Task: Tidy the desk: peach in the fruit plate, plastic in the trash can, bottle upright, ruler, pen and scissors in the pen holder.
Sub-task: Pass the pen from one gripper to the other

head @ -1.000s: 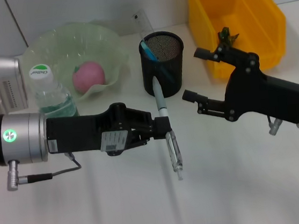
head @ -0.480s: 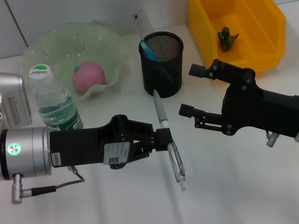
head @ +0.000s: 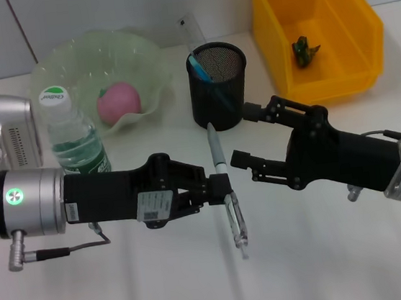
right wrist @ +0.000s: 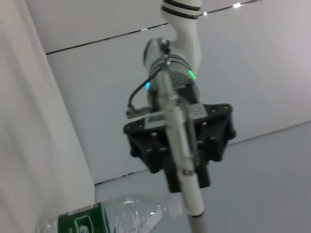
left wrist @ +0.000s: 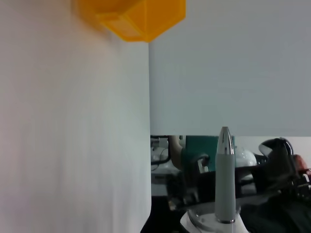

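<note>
The left claw (head: 223, 189) is pinching the pen (head: 223, 183) mid-barrel, while the spread right claw (head: 246, 134) is hovering just beside it.

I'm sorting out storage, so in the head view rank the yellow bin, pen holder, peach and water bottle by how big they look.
1. Yellow bin, clearly largest.
2 and 3. Pen holder and water bottle look alike; the left arm hides the bottle's base, so I won't rank them.
4. Peach, smallest.

Peach (head: 118, 103) in plate (head: 74, 59), bottle (head: 73, 139) before it, holder (head: 218, 85) right
</note>
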{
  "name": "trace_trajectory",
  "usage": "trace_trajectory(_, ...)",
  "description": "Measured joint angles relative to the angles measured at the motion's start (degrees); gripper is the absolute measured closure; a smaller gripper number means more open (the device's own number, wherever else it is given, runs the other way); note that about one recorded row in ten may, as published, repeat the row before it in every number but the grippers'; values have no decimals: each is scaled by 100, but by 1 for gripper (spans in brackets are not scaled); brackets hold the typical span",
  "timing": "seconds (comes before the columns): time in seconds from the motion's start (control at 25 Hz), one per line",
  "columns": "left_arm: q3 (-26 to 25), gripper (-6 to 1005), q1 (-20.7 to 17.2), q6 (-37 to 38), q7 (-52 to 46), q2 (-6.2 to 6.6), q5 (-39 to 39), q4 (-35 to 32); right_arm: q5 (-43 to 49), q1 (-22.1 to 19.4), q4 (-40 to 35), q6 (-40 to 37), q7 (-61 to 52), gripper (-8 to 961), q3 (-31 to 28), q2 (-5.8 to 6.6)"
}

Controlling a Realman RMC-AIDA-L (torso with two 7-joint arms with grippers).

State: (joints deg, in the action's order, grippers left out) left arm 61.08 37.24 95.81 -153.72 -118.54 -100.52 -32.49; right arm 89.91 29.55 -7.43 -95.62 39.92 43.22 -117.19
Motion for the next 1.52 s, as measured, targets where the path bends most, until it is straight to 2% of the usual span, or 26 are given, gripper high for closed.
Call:
trace_trajectory(0.48, -18, 841, 87, 182, -18, 36, -35, -4, -1, 138, 381, 35, 926, 261, 76, 59)
trace_trajectory(1.52, 0, 837, 100, 280, 44, 50, -57, 36, 5, 203, 374, -115, 1089, 267, 355, 24)
